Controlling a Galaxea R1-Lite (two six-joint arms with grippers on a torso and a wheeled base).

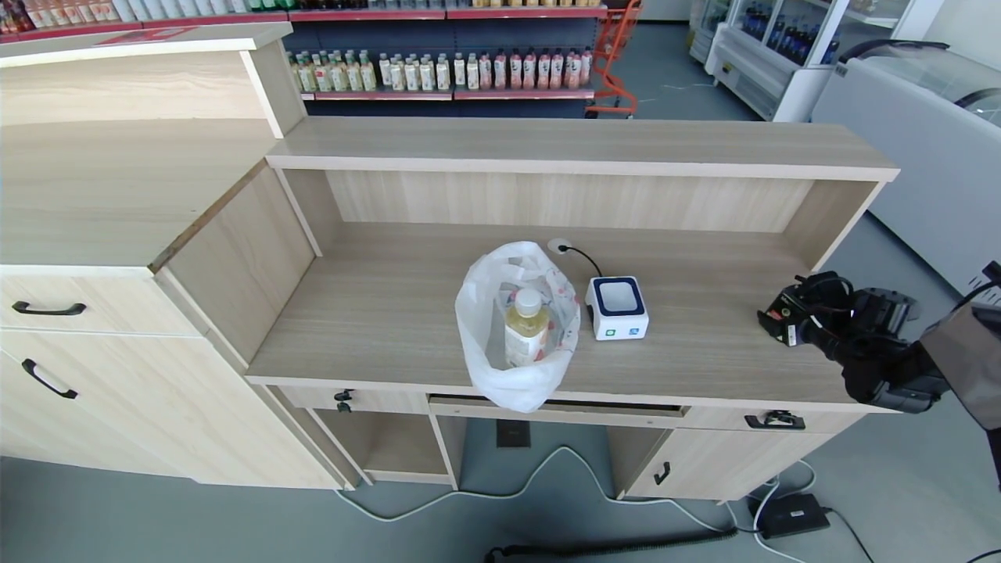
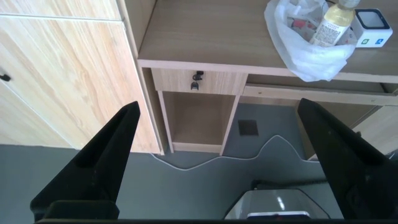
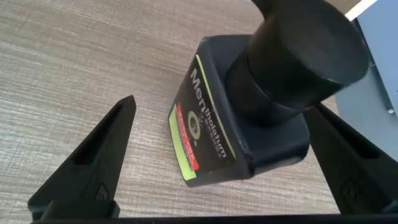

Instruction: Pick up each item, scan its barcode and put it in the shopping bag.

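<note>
Crinkly plastic shopping bag (image 1: 475, 317), squarish black bottle (image 3: 211, 146)

**Head view:** 1 camera, mounted high, facing forward and down. Takes in the whole checkout counter (image 1: 375, 313) at middle range, with store shelving (image 1: 446, 70) beyond.

**Left wrist view:** 1 camera, well above the counter's top, off the counter's front left. Looks past the left gripper (image 2: 217, 104) at the counter's front edge, a keyed drawer (image 2: 174, 81) and the floor (image 2: 205, 180). Shared with head view: shopping bag (image 2: 305, 53), tea bottle (image 2: 336, 22), scanner (image 2: 372, 28).

**Right wrist view:** 1 camera, very near the counter's top. Faces down past the right gripper (image 3: 222, 104) onto a black bottle (image 3: 211, 137). Shared with head view: that bottle, at the counter's right end.
</note>
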